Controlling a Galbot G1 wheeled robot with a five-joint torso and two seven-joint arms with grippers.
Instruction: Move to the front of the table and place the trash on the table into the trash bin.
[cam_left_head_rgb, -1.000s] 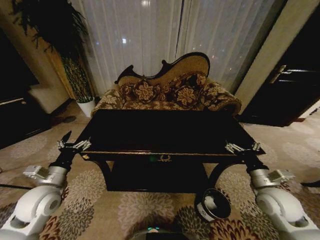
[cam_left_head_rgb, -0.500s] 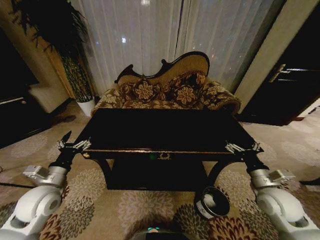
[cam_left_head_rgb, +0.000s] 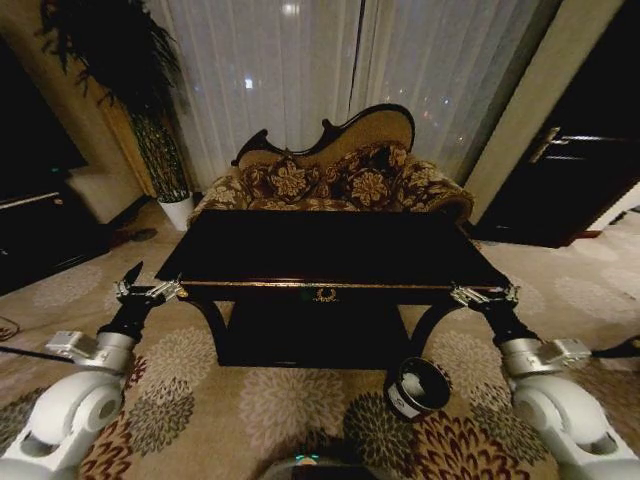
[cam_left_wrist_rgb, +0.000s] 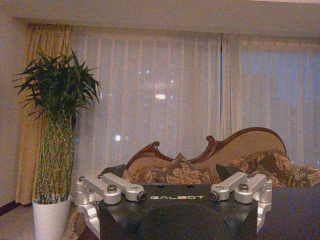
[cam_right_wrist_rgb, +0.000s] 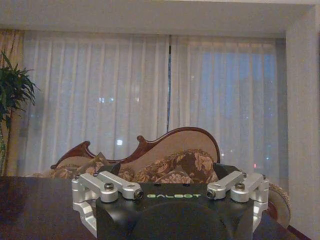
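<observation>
Facing 1 table; 1 trash bin

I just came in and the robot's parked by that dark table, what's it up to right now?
The robot faces the long, glossy near-black console table, with a floral sofa behind it. Neither arm is handling anything: the left gripper is held near the table's left front corner and the right gripper near its right front corner, both open. The small round dark trash bin stands on the patterned carpet in front of the table. I can't make out any trash on the tabletop.
</observation>
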